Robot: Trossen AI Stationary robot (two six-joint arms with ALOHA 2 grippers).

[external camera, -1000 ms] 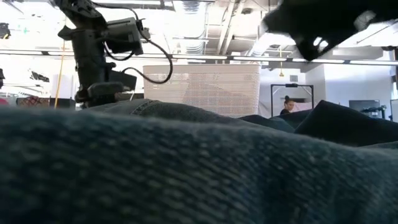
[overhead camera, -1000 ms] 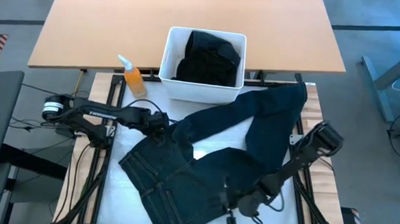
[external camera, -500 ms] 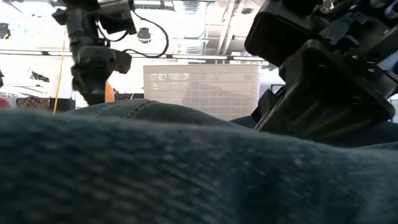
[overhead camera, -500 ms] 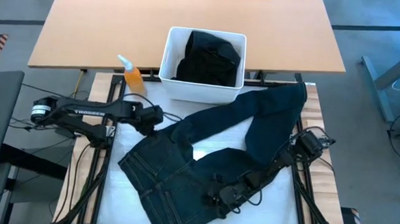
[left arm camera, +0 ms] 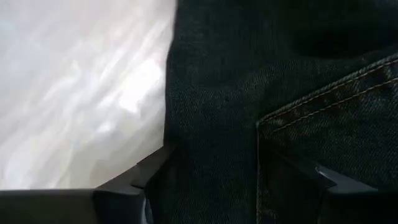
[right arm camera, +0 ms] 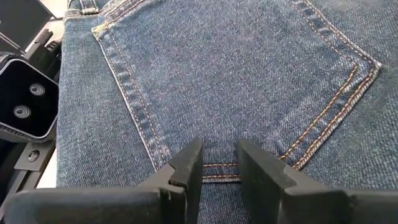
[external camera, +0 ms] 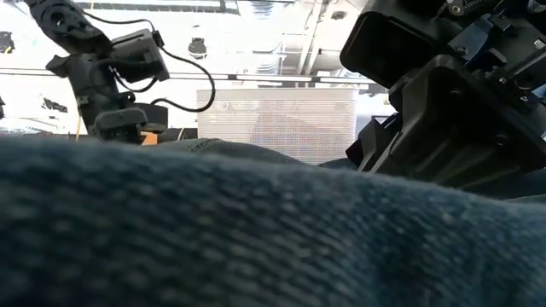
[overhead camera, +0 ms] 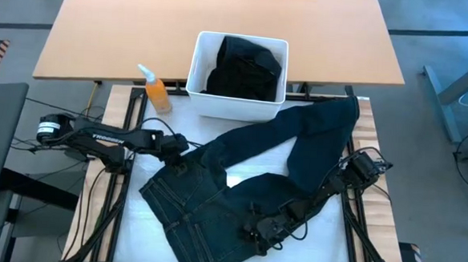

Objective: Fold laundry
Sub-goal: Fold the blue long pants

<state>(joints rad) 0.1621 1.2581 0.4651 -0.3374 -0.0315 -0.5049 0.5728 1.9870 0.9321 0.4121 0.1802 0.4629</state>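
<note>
Denim is filling the whole lower part of the low view, blurred and hiding the table. Taking the white bin (overhead camera: 237, 77) as landmark: nearest the camera side, farthest from the bin, the right gripper (overhead camera: 262, 229) is pressing down on the dark navy trousers (overhead camera: 214, 198), its fingers (right arm camera: 186, 168) standing slightly apart over a seam by a back pocket, pinching nothing I can make out. Closer to the bin, the left gripper (overhead camera: 178, 148) is sitting at the trousers' side edge, fingers (left arm camera: 146, 177) spread wide with cloth lying between them. White lettering on the left arm (overhead camera: 97, 137) is too small to read. Inside the bin, black clothing (overhead camera: 245, 67) is lying bunched. Just beside the bin is standing an orange spray bottle (overhead camera: 156, 91).
</note>
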